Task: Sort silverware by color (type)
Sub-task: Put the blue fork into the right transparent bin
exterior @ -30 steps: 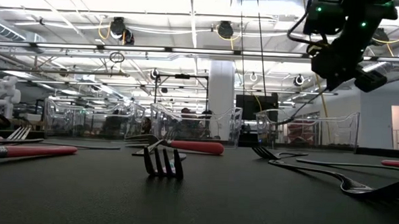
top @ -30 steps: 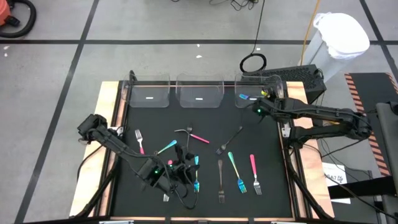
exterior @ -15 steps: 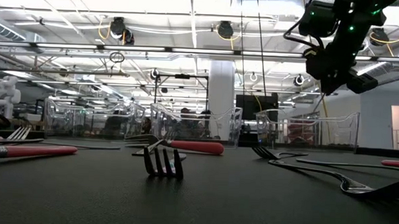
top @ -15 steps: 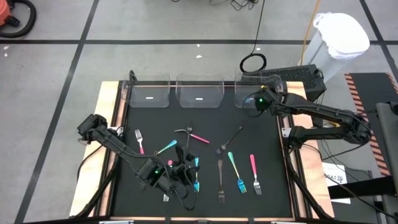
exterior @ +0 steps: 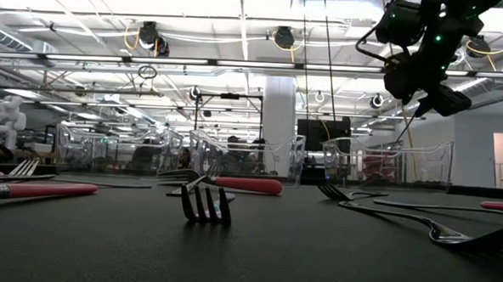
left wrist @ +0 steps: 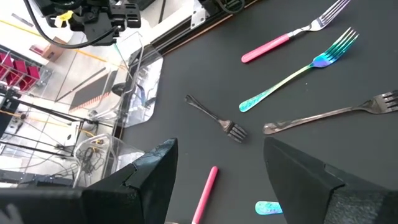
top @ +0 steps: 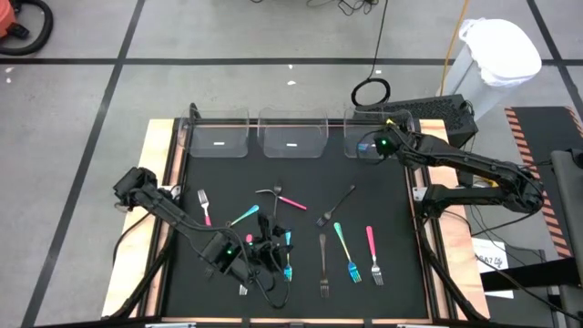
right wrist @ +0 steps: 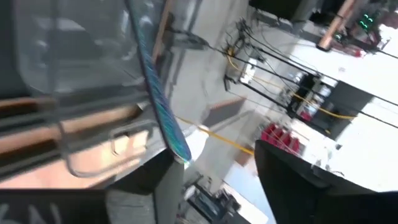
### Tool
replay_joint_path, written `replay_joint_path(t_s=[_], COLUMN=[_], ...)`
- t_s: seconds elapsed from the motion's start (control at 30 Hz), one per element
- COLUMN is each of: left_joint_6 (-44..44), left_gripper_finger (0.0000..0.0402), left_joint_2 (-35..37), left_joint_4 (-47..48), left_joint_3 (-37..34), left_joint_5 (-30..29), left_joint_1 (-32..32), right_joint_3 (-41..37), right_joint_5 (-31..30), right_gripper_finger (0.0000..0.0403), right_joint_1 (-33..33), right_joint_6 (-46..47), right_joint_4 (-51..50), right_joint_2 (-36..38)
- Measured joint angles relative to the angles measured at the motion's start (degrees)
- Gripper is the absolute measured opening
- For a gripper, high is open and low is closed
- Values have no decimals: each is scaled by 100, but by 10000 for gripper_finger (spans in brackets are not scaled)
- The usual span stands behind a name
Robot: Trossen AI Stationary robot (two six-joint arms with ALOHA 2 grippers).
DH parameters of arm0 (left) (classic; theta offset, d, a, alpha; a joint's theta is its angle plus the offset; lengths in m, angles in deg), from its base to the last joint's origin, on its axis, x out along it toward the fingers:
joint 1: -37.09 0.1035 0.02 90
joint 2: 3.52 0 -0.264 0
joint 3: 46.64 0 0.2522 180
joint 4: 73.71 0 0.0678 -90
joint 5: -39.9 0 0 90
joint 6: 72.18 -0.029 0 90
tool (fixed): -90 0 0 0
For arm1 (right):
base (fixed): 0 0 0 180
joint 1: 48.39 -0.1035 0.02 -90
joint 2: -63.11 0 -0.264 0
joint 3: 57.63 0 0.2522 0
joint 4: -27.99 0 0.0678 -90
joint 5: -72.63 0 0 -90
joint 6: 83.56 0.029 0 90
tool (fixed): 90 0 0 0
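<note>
High view, right-hand bin: teal piece being let go

Item 1, right gripper [top: 368, 146]. A second ago I had it beside the rightmost clear bin [top: 352, 135], clamped on a teal-handled piece. It has since swung over that bin and the fingers have parted. In the right wrist view the teal-handled piece [right wrist: 163, 112] hangs in the gap close to one finger [right wrist: 140, 186], with the bin wall behind it. I cannot tell whether it still touches that finger. I judge this as one teal piece delivered, or about to be.

Item 2, right arm. It is stretched from the table's right edge toward the back row of bins, wrist high above the mat in the low view.

Item 3, left gripper [top: 261, 250]. It sits unmoved, high over the front-left cluster, fingers wide apart and holding nothing.

Item 4, remaining stock on the mat. This includes a pink fork [top: 373, 253], a teal fork [top: 344, 250] and a dark fork [top: 322, 266], all unsorted.
</note>
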Motion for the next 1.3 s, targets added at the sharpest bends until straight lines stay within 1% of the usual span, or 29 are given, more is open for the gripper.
replay_joint_path(t_s=[0.13,0.27,0.4,0.47,0.57,0.63,0.73,0.9,0.97,1.0,1.03,1.13,1.2,1.23,1.3], left_joint_6=[33,44,69,150,190,190,194,195,194,192,191,190,190,190,190], left_gripper_finger=[240,240,240,240,240,240,240,240,240,240,240,240,240,240,240], left_joint_2=[0,0,0,0,0,0,0,0,0,0,0,0,0,0,0], left_joint_4=[2,1,-9,-7,2,2,2,-17,-61,-101,-150,-211,-212,-212,-214], left_joint_3=[0,0,0,0,0,0,0,0,0,0,0,0,-2,0,0], left_joint_5=[0,0,0,0,2,2,2,2,2,2,2,2,2,2,2], left_joint_1=[0,0,0,0,-5,-11,-11,-11,-11,-11,-11,-11,-11,-11,-11], right_joint_3=[0,0,2,2,4,7,7,7,9,9,9,9,9,9,9], right_joint_5=[-246,-518,-1063,-1380,-1736,-1831,-1841,-1765,-1377,-968,-376,1885,3113,3597,4311], right_gripper_finger=[231,271,308,320,328,329,329,329,329,328,325,315,306,301,292], right_joint_1=[0,17,67,70,21,-113,-415,-1153,-1429,-1542,-1632,-1768,-1845,-1889,-2029], right_joint_6=[13,107,135,206,645,1108,1729,2707,3262,3641,4048,5049,5607,5869,6248], right_joint_4=[186,282,374,584,1061,1177,992,440,231,110,27,16,206,296,406], right_joint_2=[7,7,7,25,140,284,592,1089,1255,1324,1382,1471,1463,1432,1379])
